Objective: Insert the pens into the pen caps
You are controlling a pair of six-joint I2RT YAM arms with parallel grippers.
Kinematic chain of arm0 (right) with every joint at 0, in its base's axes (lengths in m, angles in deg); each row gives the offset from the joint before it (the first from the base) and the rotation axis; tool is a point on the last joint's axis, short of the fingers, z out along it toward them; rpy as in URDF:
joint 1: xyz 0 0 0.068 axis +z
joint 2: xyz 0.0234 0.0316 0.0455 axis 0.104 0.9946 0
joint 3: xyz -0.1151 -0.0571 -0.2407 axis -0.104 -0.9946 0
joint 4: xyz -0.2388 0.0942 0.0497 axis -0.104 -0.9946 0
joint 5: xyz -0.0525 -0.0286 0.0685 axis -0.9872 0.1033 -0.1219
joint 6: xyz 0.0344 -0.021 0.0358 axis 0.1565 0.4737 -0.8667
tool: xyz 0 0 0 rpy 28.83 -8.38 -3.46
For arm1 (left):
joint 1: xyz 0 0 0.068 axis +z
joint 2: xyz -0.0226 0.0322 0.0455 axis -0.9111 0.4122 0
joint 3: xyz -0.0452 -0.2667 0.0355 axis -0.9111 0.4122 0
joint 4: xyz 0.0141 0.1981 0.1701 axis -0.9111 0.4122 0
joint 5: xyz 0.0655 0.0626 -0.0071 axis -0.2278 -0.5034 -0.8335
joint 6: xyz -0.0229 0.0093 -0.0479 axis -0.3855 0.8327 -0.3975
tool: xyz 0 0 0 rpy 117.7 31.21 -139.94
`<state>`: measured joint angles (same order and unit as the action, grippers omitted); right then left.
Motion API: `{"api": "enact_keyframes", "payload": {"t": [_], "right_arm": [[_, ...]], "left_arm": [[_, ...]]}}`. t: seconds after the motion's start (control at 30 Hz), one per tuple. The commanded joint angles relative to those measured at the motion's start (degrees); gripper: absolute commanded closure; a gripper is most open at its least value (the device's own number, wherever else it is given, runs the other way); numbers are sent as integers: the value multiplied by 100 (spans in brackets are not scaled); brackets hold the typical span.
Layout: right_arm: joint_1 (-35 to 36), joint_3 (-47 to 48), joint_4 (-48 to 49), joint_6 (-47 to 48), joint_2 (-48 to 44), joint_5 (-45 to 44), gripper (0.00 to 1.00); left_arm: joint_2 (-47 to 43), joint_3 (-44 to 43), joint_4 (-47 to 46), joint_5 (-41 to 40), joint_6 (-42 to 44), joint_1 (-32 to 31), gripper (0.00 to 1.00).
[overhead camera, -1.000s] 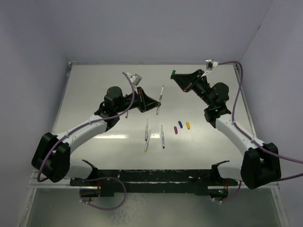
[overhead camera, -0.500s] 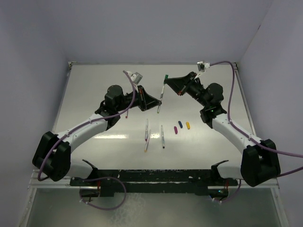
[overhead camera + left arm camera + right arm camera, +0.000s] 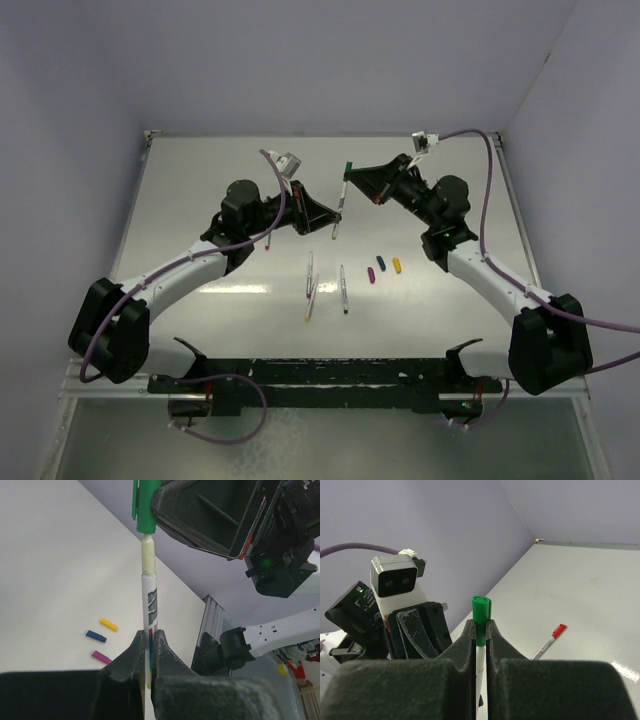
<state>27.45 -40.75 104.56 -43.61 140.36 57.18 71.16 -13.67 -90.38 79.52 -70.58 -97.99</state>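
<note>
Both pairs of jaws are pinched tight. Those of the left gripper (image 3: 150, 641) clamp the lower barrel of the held pen (image 3: 149, 592), and those of the right gripper (image 3: 480, 630) clamp the green cap (image 3: 481, 607).

From above, we see the pen in the upper middle of the frame. Its long axis runs nearly top to bottom and leans slightly right at the top. The capped end points to the top of the frame and the bare end to the bottom.

In the left wrist view it stands straight up the frame, and its pale end enters the cap's mouth, a detail too small to make out from above.

Only the overhead view shows the three loose pens (image 3: 312, 285), which lie side by side below centre, their lengths running roughly up the frame. To their right lie the purple cap (image 3: 372, 275), the blue cap (image 3: 380, 263) and the yellow cap (image 3: 397, 265), all on the table (image 3: 200, 180).

Only the right wrist view shows clearly a red-ended pen (image 3: 547, 642), which lies flat at centre right, red end up and to the right.
</note>
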Motion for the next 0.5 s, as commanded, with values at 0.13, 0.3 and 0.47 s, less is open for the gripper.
{"api": "enact_keyframes", "payload": {"t": [0.13,0.3,0.47], "right_arm": [[91,151,-43,209,51,312,100],[98,142,-283,247,108,598,100],[103,76,-360,147,166,882,100]], "left_arm": [[-63,-232,-353,-203,85,-27,100],[-74,-186,-634,-451,1,-25,100],[-23,-95,-1051,-712,-92,-25,100]]}}
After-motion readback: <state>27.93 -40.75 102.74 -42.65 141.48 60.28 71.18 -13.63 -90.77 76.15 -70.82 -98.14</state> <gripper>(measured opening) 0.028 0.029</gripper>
